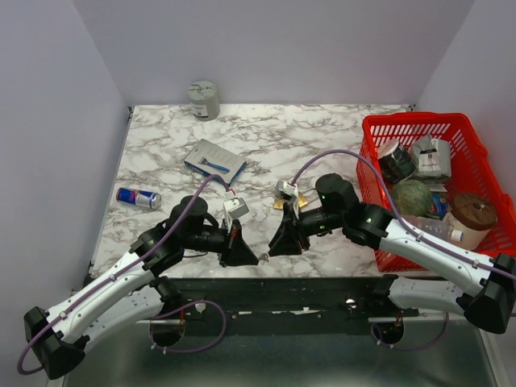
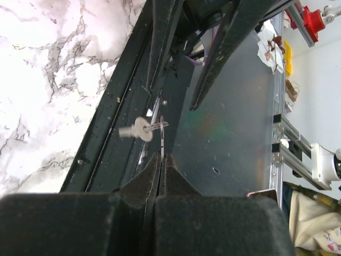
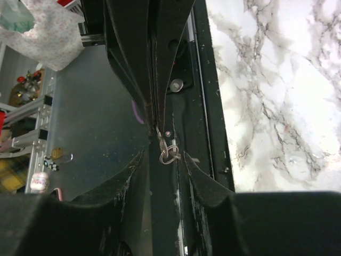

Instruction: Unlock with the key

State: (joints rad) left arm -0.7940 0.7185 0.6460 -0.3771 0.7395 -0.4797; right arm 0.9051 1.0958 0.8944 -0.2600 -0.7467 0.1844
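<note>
Just past the table's front edge, my left gripper point(image 1: 242, 246) point(image 2: 161, 157) is shut on a thin metal ring point(image 2: 161, 136). A small silver key point(image 2: 139, 129) point(image 1: 260, 258) dangles from that ring. My right gripper point(image 1: 280, 242) point(image 3: 164, 160) faces it from the right and is open, its two fingers either side of the ring and key point(image 3: 169, 154) without touching them. A small silver and brass object, apparently the padlock point(image 1: 285, 193), lies on the marble behind the right wrist.
A red basket point(image 1: 367, 129) holding several items stands at the right. A blue box point(image 1: 214, 160), a drink can point(image 1: 138, 197) and a grey tin point(image 1: 204, 100) lie on the marble table point(image 1: 322, 129). A dark rail point(image 1: 322, 284) runs along the front edge.
</note>
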